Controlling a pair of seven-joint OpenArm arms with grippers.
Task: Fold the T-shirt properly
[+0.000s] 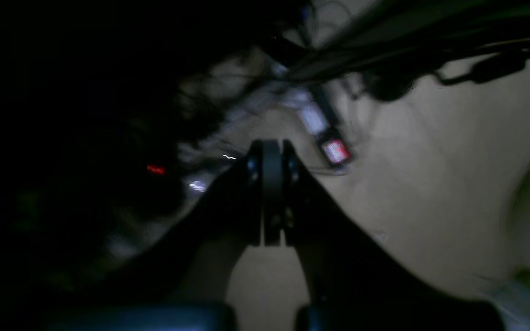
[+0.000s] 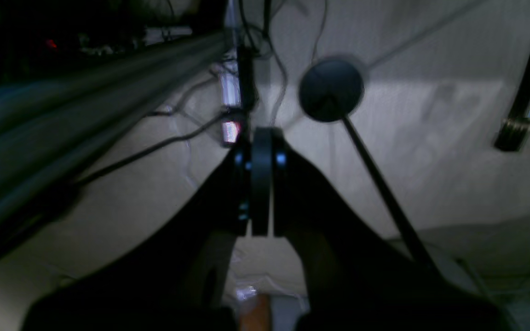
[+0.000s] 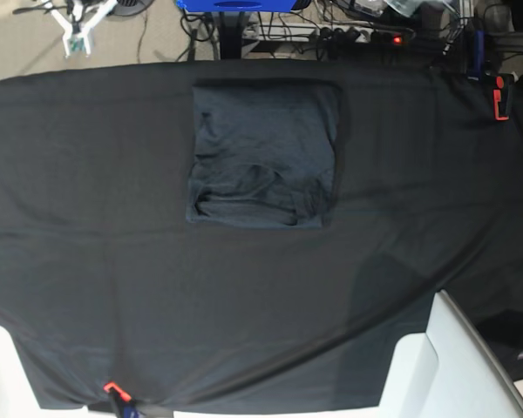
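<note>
A red clamp (image 3: 112, 387) grips the near edge of the black tablecloth (image 3: 87, 261). The T-shirt (image 3: 263, 157) lies folded square toward the far edge. Both the left gripper (image 1: 272, 193) and right gripper (image 2: 261, 181) are pressed together, empty, off the table; another red clamp (image 3: 501, 97) sits far right.

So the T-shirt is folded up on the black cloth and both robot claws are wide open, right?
Not quite. The T-shirt does lie folded on the black cloth, but the claws are shut: the wrist views show the left gripper and right gripper with fingers pressed together.
</note>
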